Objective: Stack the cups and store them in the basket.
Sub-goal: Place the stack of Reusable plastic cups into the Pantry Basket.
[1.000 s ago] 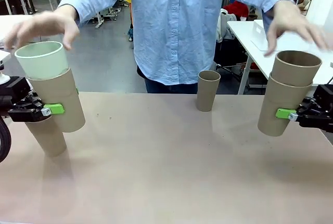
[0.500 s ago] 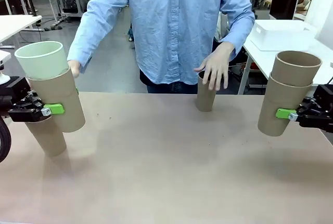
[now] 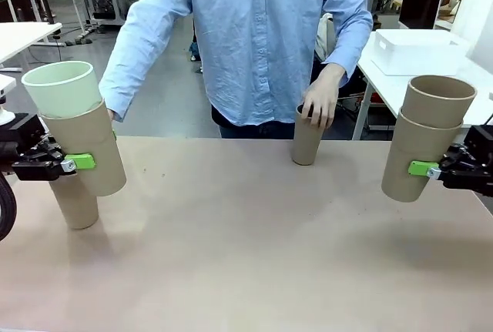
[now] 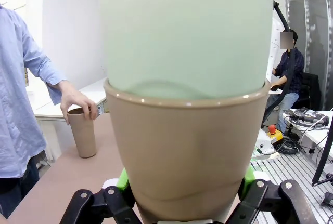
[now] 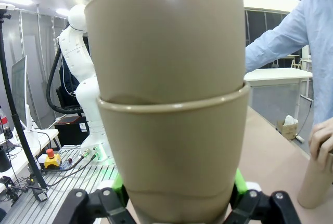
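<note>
Above the tabletop (image 3: 246, 263), the left pincer (image 3: 85, 162) clamps a tilted mint-in-tan stack (image 3: 83, 143), the right pincer (image 3: 412, 169) a tan pair (image 3: 427, 143); the basket (image 3: 420, 51) waits far behind. A jolt could unseat the loosely nested mint cup (image 3: 62, 88).

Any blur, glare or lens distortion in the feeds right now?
Front view: sharp, evenly lit, soft shadows on the table. Left wrist view: the mint cup looms close, soft and bulged by the wide lens. Right wrist view: ceiling-light sheen on the upper tan cup.
</note>
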Available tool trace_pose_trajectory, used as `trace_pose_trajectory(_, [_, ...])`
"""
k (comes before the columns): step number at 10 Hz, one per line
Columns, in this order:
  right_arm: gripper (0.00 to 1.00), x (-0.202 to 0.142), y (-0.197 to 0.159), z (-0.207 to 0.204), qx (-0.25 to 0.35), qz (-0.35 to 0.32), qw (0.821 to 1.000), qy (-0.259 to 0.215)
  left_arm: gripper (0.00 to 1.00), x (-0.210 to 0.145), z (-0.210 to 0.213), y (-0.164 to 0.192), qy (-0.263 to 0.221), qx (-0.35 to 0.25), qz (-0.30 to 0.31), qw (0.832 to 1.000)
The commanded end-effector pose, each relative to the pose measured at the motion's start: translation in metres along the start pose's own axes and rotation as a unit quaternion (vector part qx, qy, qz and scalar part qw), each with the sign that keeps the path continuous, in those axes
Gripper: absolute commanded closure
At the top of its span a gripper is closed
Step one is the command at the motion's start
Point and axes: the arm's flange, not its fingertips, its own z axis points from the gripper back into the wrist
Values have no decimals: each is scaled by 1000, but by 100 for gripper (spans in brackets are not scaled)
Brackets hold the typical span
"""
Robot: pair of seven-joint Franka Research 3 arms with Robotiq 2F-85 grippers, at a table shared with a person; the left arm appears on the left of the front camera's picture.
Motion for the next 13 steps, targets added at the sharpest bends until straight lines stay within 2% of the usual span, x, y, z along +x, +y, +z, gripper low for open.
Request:
trace_pose_trajectory(1, [13, 5, 1, 1, -1, 1, 1000, 0, 13, 3, -1, -1, -2, -1, -3, 1000])
trace_pose_trajectory(13, [13, 5, 1, 1, -1, 1, 1000, 0, 13, 3, -1, -1, -2, -1, -3, 1000])
